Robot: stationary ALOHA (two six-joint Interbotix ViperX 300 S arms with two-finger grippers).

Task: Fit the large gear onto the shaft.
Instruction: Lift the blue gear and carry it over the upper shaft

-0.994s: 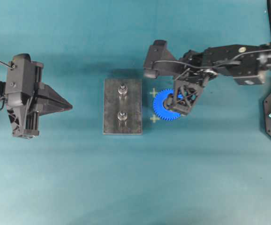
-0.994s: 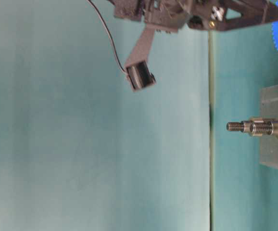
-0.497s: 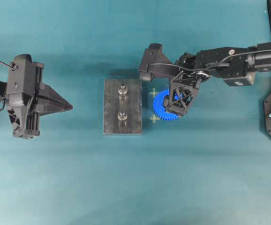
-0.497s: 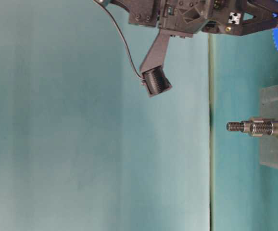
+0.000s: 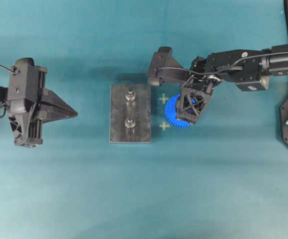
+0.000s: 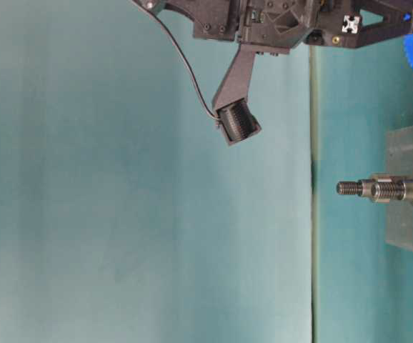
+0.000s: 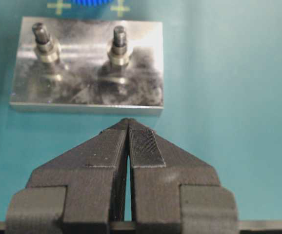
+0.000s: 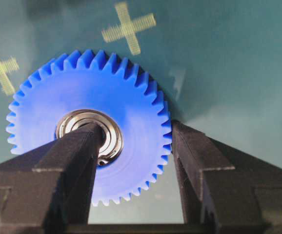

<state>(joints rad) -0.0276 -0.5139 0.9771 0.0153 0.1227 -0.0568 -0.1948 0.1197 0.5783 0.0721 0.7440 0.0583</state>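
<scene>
Two jaws of my right gripper (image 8: 133, 146) straddle the large gear (image 8: 90, 122), one finger in its bearing hub, one at the toothed rim, half closed. It lies flat beside the plate (image 5: 129, 119). Squeeze evenly before lifting toward the shaft (image 5: 130, 94). My left gripper (image 7: 128, 126) is pressed together.

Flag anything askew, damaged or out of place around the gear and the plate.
Nothing stands out. The large gear lies flat and whole on the mat beside the grey plate, both pegs stand upright, and the right gripper straddles the gear between hub and rim. The left gripper waits shut, clear of the plate.
</scene>
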